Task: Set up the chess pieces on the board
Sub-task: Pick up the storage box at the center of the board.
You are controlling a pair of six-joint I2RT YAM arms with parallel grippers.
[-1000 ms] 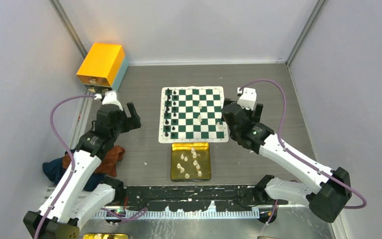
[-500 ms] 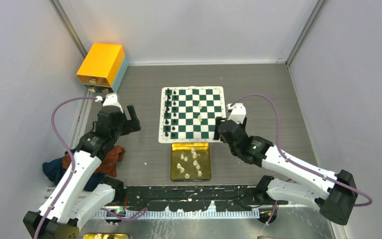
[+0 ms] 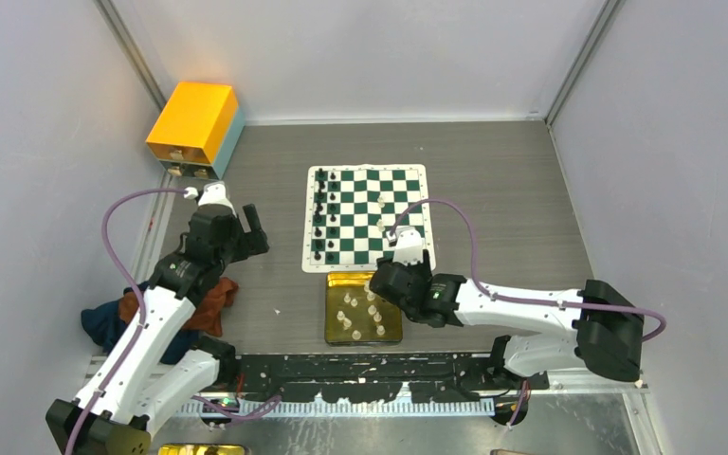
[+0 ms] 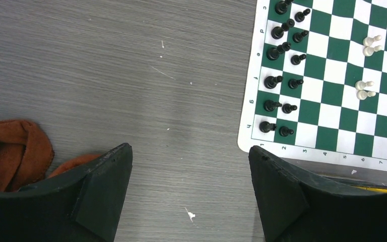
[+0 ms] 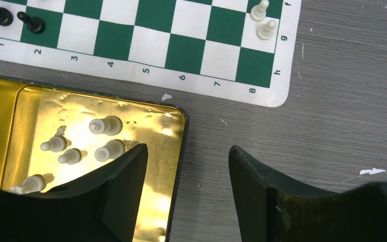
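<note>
Right gripper [image 5: 186,151] hovers over the right edge of the tray [image 5: 10,116], fingers spread, nothing held. Left gripper [image 4: 190,151] over table [image 4: 131,60] left of board [image 4: 332,108], fingers also spread, empty. Black pieces [image 4: 279,75] line the board's left two columns. White pieces [image 5: 106,125] mostly in tray, a few on board.

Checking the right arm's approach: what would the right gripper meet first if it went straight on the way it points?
Likely the near edge of the chessboard, beyond the yellow tray: the open right gripper straddles the tray's right rim, one finger above the white pieces inside, the other above bare table. Depth is hard to judge.
</note>
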